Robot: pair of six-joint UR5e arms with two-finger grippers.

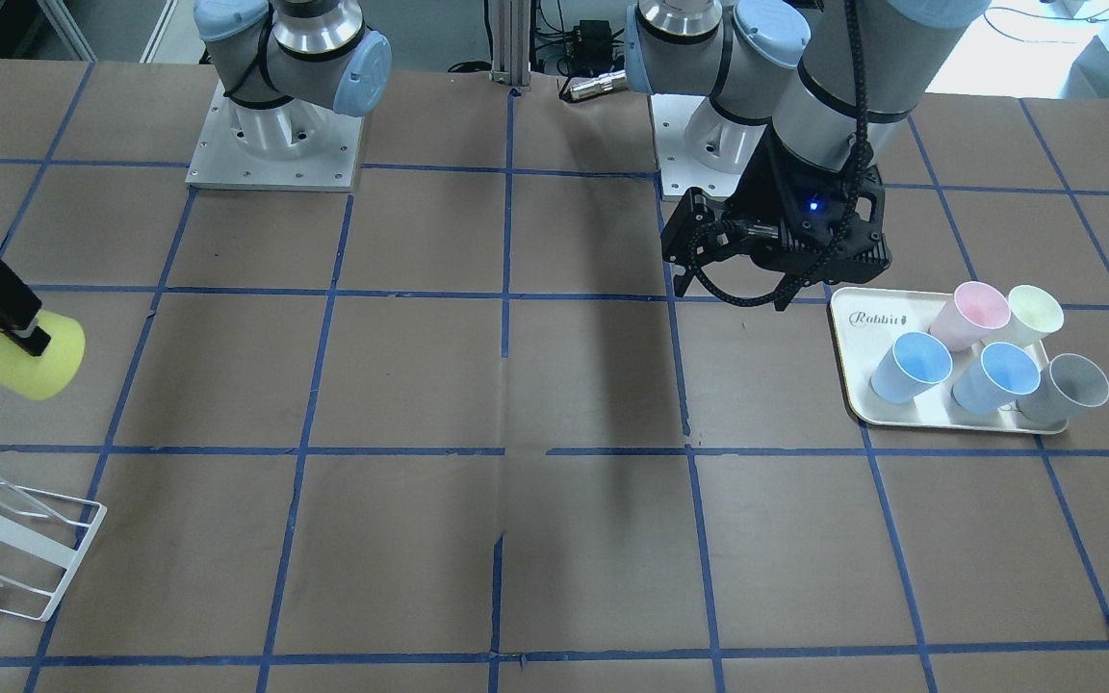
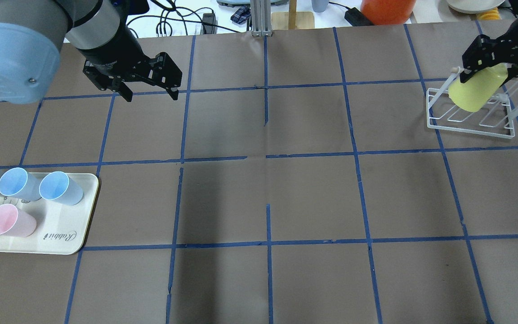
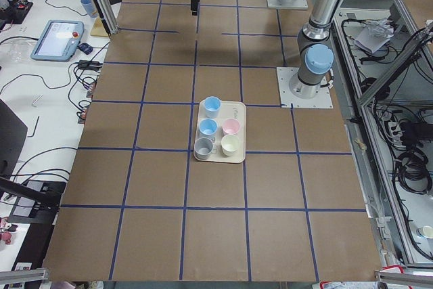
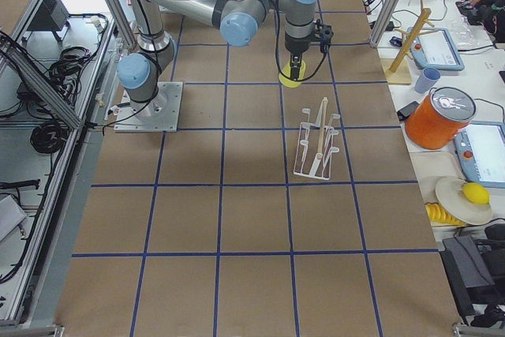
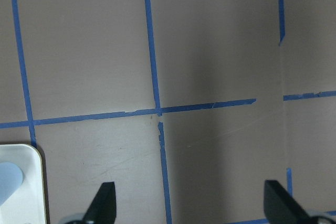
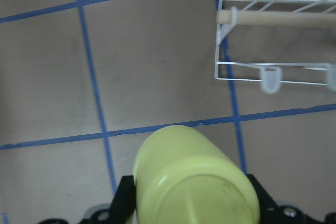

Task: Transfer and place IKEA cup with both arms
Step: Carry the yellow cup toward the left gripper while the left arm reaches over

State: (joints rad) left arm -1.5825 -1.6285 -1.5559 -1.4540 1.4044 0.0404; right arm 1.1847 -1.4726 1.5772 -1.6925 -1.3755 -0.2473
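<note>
The IKEA cup is bright yellow-green and tilted, its closed base pointing back toward the gripper. My right gripper is shut on it and holds it in the air beside the white wire rack, apart from it. The cup also shows in the front view, the right side view and the right wrist view. My left gripper is open and empty, high above the table near the tray; its fingertips frame bare table.
A cream tray at the robot's left holds pink, pale cream, two blue and one grey cup. The rack stands at the far right. Blue tape lines grid the brown table.
</note>
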